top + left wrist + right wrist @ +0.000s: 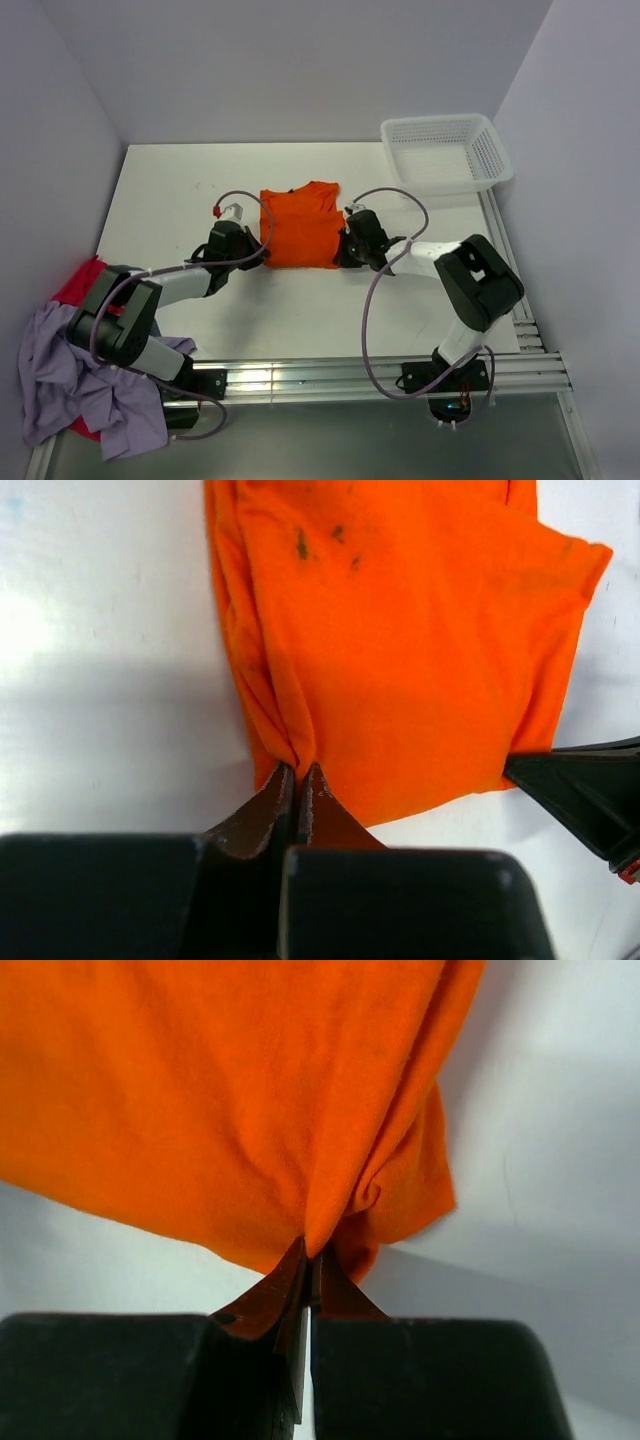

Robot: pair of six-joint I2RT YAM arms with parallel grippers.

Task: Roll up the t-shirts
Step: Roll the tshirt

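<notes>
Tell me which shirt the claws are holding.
The bright orange fabric t-shirt, pinched by the left gripper and right gripper; the lavender shirt and red shirt lie heaped aside.

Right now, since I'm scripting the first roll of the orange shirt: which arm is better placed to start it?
Neither alone, likely both: the left claw is shut on the orange t-shirt at its near left corner, and the right claw at its near right corner, so they look evenly placed to roll together.
</notes>
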